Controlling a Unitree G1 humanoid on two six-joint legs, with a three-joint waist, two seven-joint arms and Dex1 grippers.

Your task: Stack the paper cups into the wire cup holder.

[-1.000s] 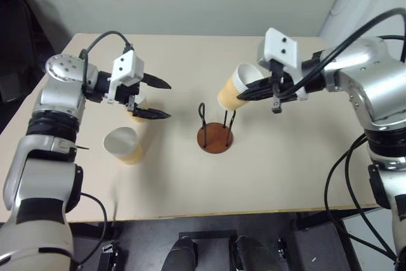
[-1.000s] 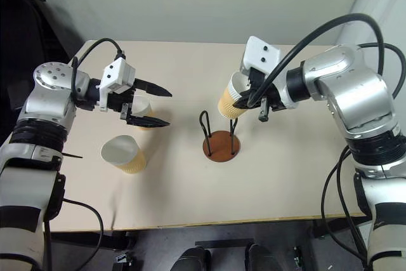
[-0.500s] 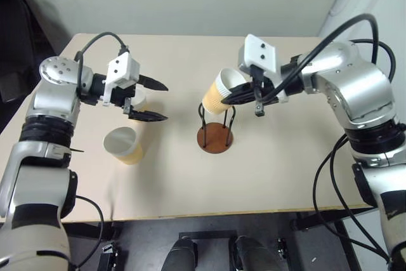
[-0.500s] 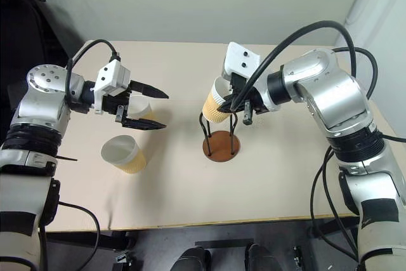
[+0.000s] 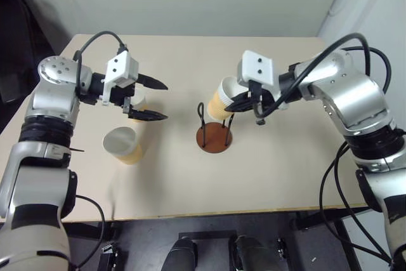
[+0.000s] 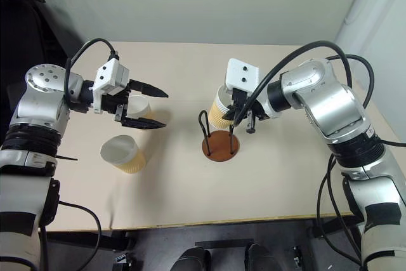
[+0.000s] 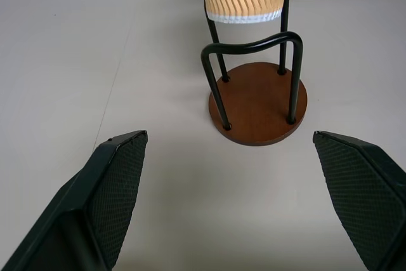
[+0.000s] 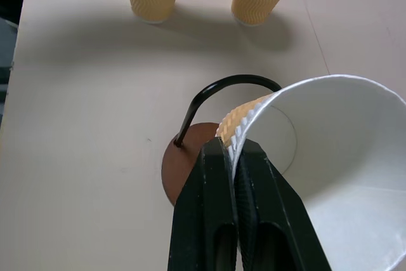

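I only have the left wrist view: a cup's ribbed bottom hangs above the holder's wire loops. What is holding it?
Observer: The right gripper, shut on the cup's rim, one finger inside and one outside.
Operator: Is the cup upright over the holder?
Observer: No, it is tilted; the head views show its mouth leaning toward the right arm.
Operator: Where are the other cups?
Observer: Both stand on the table near the left gripper: the near cup in front of it, the far cup behind its open fingers.
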